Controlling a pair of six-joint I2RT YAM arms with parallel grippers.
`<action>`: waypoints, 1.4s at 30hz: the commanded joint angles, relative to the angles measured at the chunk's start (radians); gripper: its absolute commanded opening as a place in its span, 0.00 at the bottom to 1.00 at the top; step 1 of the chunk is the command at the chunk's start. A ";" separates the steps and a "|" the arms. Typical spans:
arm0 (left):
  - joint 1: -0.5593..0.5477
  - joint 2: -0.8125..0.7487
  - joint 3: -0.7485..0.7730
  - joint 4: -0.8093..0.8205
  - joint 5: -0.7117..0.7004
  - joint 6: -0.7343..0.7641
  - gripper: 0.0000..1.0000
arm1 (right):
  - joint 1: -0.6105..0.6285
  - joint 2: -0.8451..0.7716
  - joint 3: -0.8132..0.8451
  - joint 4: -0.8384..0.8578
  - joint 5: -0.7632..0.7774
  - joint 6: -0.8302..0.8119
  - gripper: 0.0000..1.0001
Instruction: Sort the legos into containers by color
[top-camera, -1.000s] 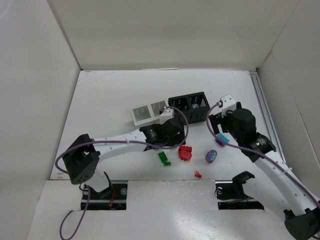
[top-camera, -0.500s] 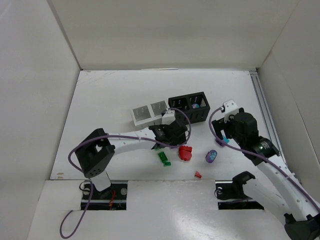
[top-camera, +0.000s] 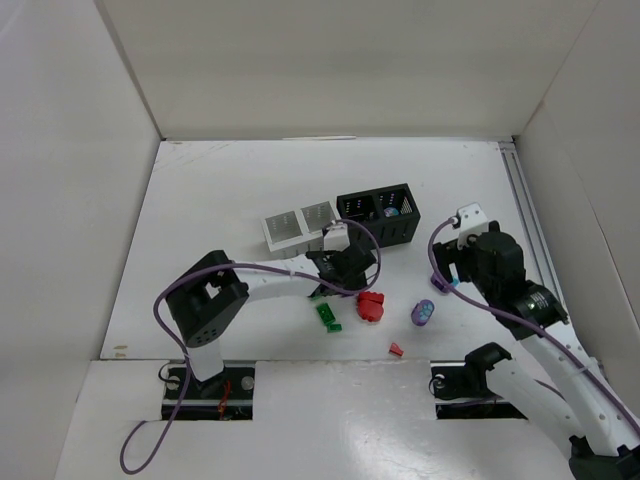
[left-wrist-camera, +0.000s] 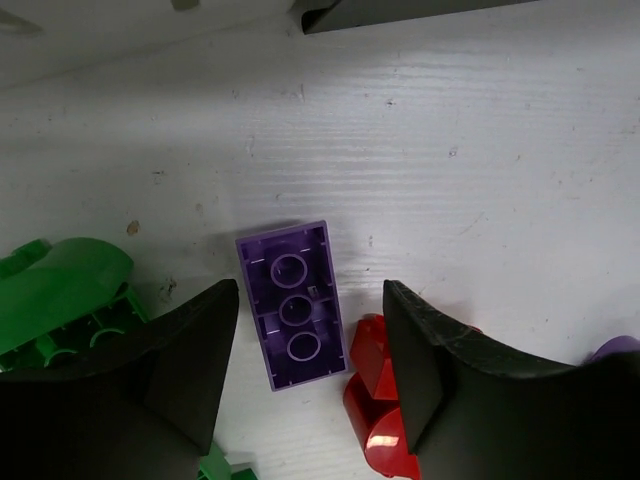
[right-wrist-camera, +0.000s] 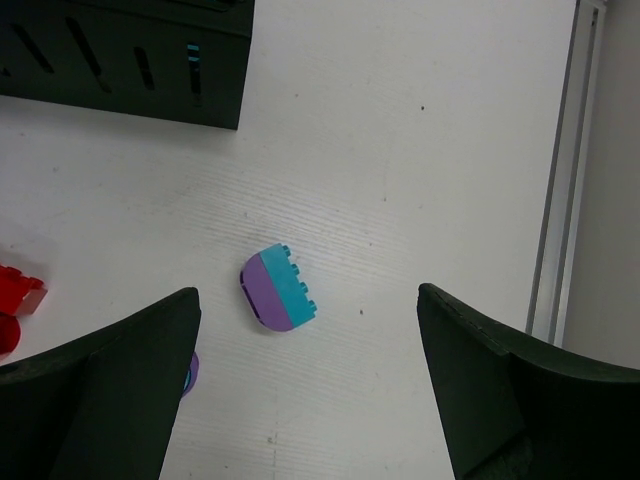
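A purple lego (left-wrist-camera: 294, 305) lies studs-down on the table between the fingers of my left gripper (left-wrist-camera: 305, 370). The jaws stand partly closed around it, with a gap still showing on the right side. A red lego (left-wrist-camera: 375, 400) lies against the right finger and green legos (left-wrist-camera: 60, 300) sit by the left one. My right gripper (right-wrist-camera: 310, 380) hangs wide open above a teal-and-purple lego (right-wrist-camera: 280, 288). From above, the left gripper (top-camera: 343, 275) is just in front of the white container (top-camera: 295, 228) and the black container (top-camera: 380, 212).
In the top view a green lego (top-camera: 328, 317), the red lego (top-camera: 371, 306), a purple rounded lego (top-camera: 422, 313) and a small red piece (top-camera: 396, 349) lie in front of the arms. A metal rail (right-wrist-camera: 560, 170) runs along the table's right edge.
The left gripper's jaws have narrowed around the purple lego and its arm has folded further in. The right arm has drifted slightly right, its gripper unchanged.
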 joint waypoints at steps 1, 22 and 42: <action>0.002 0.004 -0.008 0.027 -0.010 -0.005 0.56 | -0.006 -0.009 -0.002 -0.007 0.026 0.025 0.94; -0.018 -0.171 0.076 0.077 -0.033 0.208 0.13 | -0.006 -0.057 -0.002 -0.079 0.088 0.052 0.94; 0.174 -0.024 0.412 0.148 -0.068 0.451 0.14 | 0.003 -0.003 -0.129 -0.099 -0.241 0.083 0.92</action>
